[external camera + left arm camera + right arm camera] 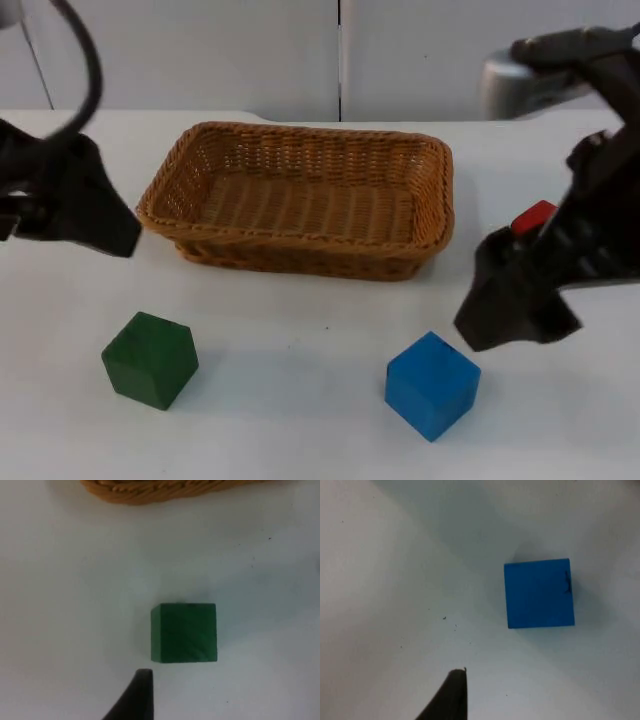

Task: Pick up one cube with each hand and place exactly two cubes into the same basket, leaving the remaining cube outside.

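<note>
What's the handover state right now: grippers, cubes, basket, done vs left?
Left gripper: over the table left of the basket, holding nothing, up and behind the green cube.
Right gripper: over the table right of the basket, holding nothing, just beside and above the blue cube.
Green cube sits on the table front left of the basket, blue cube front right. Red cube is partly hidden behind the right arm, right of the basket.
Basket holds no cubes.
Done: arms near their cubes. Left: grasp green and blue, drop both in the basket, leave red out.
</note>
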Tool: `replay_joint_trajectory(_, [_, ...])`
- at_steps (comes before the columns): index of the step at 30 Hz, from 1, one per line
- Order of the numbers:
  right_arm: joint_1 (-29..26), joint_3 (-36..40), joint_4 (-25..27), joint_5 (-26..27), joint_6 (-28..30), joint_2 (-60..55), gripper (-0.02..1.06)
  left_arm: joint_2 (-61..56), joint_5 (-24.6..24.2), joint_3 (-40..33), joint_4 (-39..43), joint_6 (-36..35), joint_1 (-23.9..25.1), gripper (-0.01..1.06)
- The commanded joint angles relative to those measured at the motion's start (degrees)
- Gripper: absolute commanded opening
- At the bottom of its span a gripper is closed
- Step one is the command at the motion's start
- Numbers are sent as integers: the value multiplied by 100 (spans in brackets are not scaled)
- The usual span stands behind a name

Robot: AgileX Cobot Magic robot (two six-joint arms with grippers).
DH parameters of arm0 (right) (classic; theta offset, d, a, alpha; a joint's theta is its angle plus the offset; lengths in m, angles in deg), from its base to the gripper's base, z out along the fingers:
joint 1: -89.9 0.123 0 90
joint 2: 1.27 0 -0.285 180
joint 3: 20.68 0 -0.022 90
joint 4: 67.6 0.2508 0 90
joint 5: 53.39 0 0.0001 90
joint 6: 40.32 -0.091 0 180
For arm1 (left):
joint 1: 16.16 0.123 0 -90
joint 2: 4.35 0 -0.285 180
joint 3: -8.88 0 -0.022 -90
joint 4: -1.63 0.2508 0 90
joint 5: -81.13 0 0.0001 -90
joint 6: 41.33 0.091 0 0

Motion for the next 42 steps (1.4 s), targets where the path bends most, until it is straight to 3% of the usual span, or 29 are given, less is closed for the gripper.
replay_joint_trajectory(1, [116, -19, -234, 222, -457, -115, 105, 135, 284, 39, 86, -6, -240, 105])
replay_joint_trajectory(4, [316, -19, -822, 419, -905, -222, 105, 377, 610, 39, 133, -57, -531, 105])
replay_joint_trajectory(10, [393, -119, -1437, 540, -1773, -393, 105, 749, 958, 39, 448, -419, -786, 105])
replay_joint_trajectory(14, [393, -287, -1660, 514, -1974, -602, 105, 925, 1077, 39, 547, -484, -854, 105])
replay_joint_trajectory(26, [401, -840, -1660, 492, -1974, -1479, 105, 1515, 1420, 39, 648, -1029, -854, 105])
replay_joint_trajectory(34, [401, -837, -1649, 684, -1952, -1713, 105, 2059, 1372, 281, 648, -1184, -854, 105])
replay_joint_trajectory(42, [401, -837, -1662, 898, -1929, -1998, 105, 2550, 1509, 399, 1244, -1226, -832, 105])
